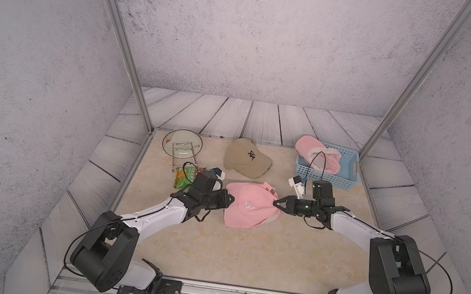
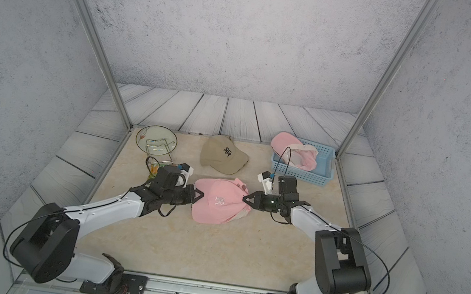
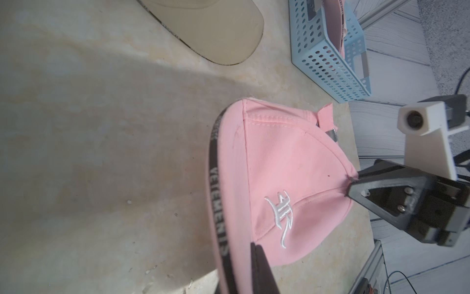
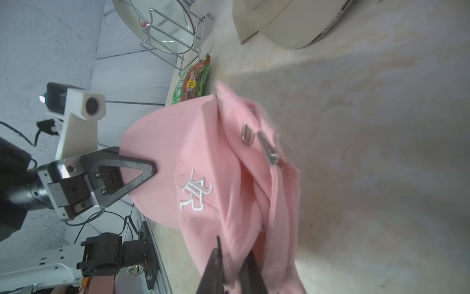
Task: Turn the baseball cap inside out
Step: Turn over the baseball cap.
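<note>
Pink baseball cap [image 1: 246, 205]: my left jaws are clamped on its brim [image 3: 229, 178], my right jaws pinching its crown [image 3: 292, 165].

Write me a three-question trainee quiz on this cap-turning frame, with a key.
1. True or false: the left gripper is shut on the pink cap's brim.
2. What holds the second pink cap? A) blue basket B) wire rack C) glass plate
3. Fill in: the right gripper pinches the pink cap's ____ fabric.
Key: 1 true; 2 A; 3 crown.
</note>
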